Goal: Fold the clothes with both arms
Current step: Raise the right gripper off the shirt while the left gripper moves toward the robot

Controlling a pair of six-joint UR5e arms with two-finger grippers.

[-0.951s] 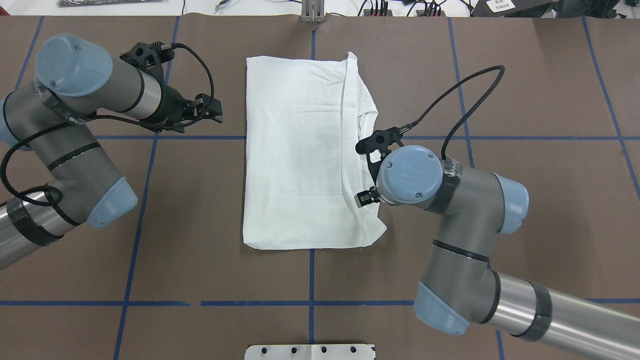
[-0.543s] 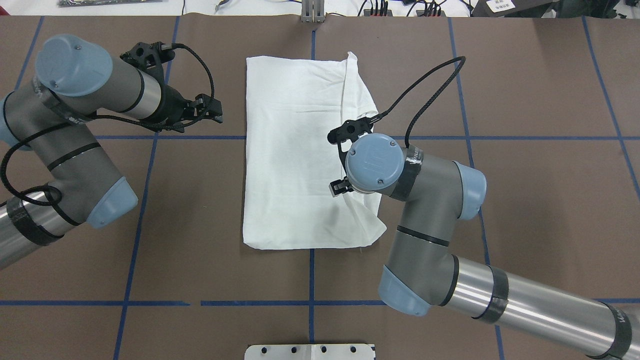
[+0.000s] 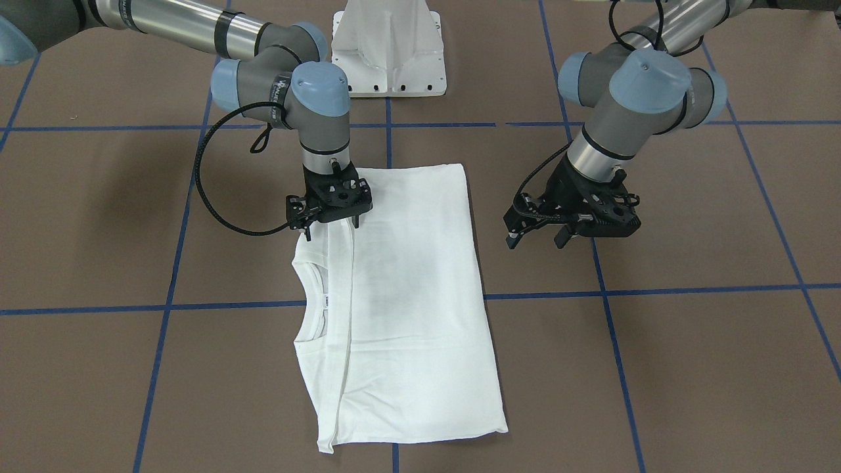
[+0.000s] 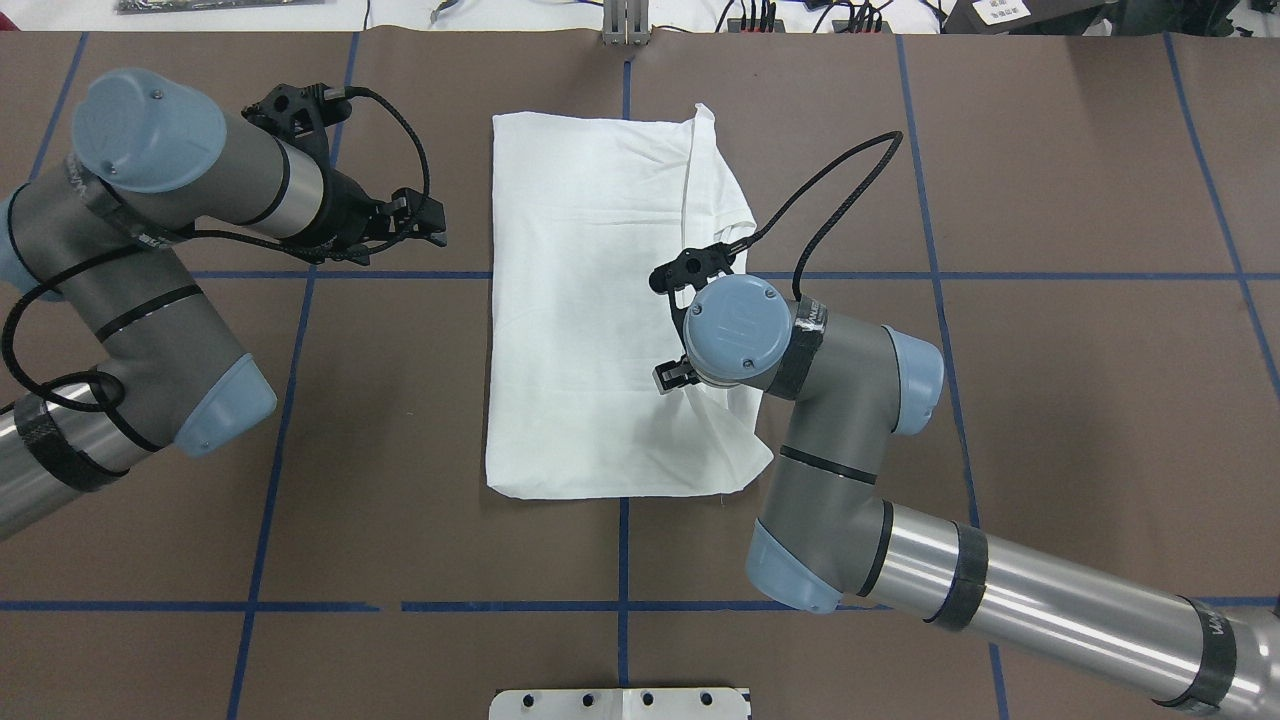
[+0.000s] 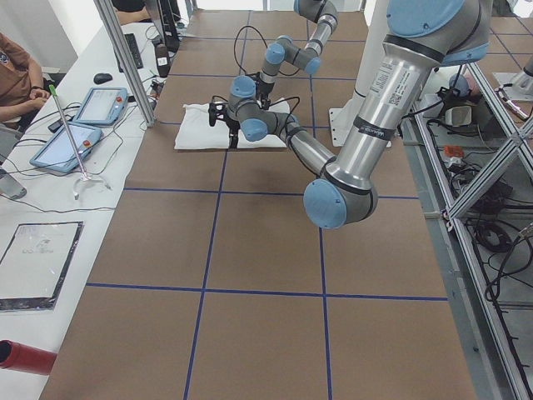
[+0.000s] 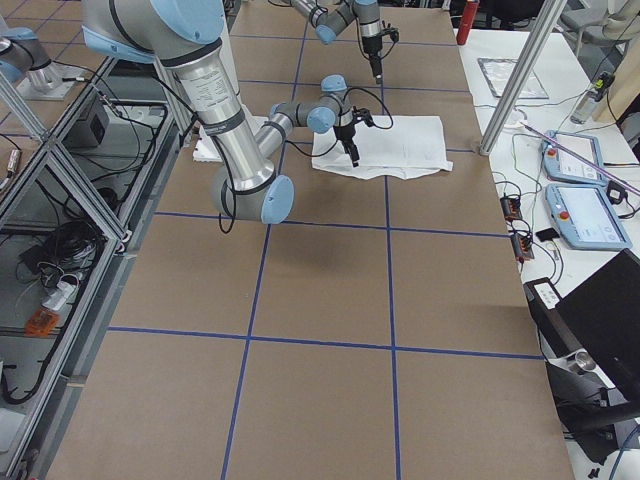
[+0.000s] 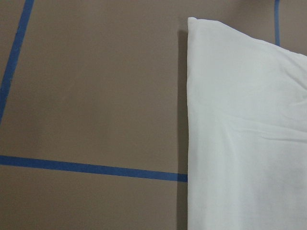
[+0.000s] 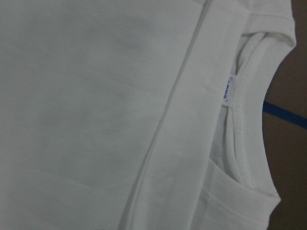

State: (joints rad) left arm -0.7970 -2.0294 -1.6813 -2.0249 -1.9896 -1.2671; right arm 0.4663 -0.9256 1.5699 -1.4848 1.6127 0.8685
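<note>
The white T-shirt lies folded in a long rectangle at the table's middle. Its ribbed collar and neck label show at one long edge. The printed text is hidden. My right gripper hangs open just above the shirt's edge near the collar, and I cannot see it holding fabric. In the overhead view its wrist covers it. My left gripper is open and empty, hovering over bare table beside the shirt's other long edge.
The white pedestal base stands on the robot's side of the table. Blue tape lines cross the brown table top. Tablets and an operator sit at a side table beyond the far edge.
My right arm has moved from the shirt's collar-side edge inward over the shirt. The shirt's outline looks unchanged. The left arm has not moved.
</note>
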